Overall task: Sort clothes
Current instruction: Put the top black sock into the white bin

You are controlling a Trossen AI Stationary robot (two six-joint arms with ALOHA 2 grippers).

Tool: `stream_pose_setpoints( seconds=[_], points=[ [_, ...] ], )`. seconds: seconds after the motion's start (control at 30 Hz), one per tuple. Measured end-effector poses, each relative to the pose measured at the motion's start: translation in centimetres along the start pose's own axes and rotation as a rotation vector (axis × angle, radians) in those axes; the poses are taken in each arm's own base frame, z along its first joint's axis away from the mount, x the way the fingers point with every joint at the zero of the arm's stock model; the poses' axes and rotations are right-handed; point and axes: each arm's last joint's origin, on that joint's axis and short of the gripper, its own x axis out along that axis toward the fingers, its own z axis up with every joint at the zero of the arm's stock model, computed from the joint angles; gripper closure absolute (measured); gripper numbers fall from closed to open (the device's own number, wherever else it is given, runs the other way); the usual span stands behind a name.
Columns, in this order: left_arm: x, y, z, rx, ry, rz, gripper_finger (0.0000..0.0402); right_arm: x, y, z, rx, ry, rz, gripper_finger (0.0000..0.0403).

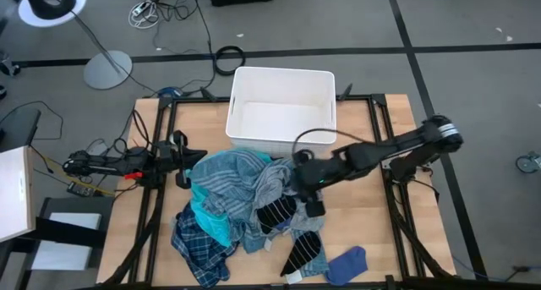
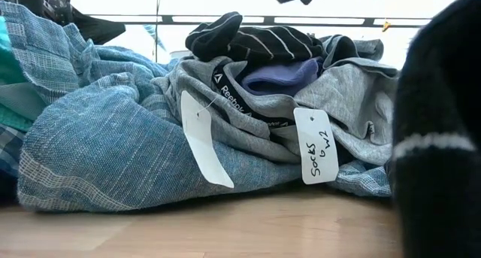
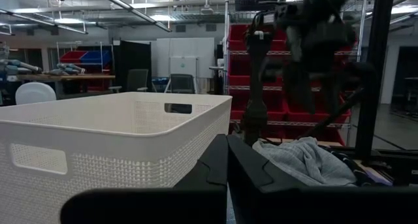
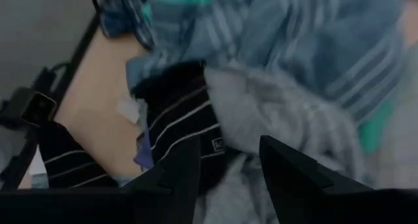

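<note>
The clothes lie in a heap (image 1: 245,207) on the wooden table: a blue-grey striped shirt (image 1: 226,176), a grey top (image 1: 270,182), a turquoise piece (image 1: 207,218), a navy plaid shirt (image 1: 196,243), black striped socks (image 1: 275,212) and a small blue item (image 1: 347,262). My right gripper (image 1: 313,205) hangs open and empty above the heap's right side, over a black striped sock (image 4: 176,119) and the grey top (image 4: 281,113). My left gripper (image 1: 180,159) is shut and empty, level at the heap's left edge, pointing toward the bin.
A white plastic bin (image 1: 281,111) stands at the table's far middle, just behind the heap, and fills the left half of the left wrist view (image 3: 98,145). White paper tags (image 2: 316,145) hang from the clothes. Bare wood lies at the table's right (image 1: 372,214).
</note>
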Motion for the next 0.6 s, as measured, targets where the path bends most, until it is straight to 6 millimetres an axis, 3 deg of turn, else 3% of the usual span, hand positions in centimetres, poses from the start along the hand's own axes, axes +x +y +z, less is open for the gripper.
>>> stream_pose_setpoints(
  seconds=[0.27,0.37,0.53,0.6],
  points=[
    [0.0,0.0,0.0,0.000,0.000,0.000,0.0396,4.3,0.5,-0.1,0.120,0.141,0.027,0.0248],
    [0.0,0.0,0.0,0.000,0.000,0.000,0.0396,5.3,0.7,-0.5,0.164,0.192,0.047,0.0266],
    [0.0,0.0,0.0,0.000,0.000,0.000,0.0396,4.4,1.2,-0.3,0.169,0.184,0.065,0.0379],
    [0.0,0.0,0.0,0.000,0.000,0.000,0.0396,2.8,1.1,0.8,0.163,0.136,0.031,0.0388]
  ],
)
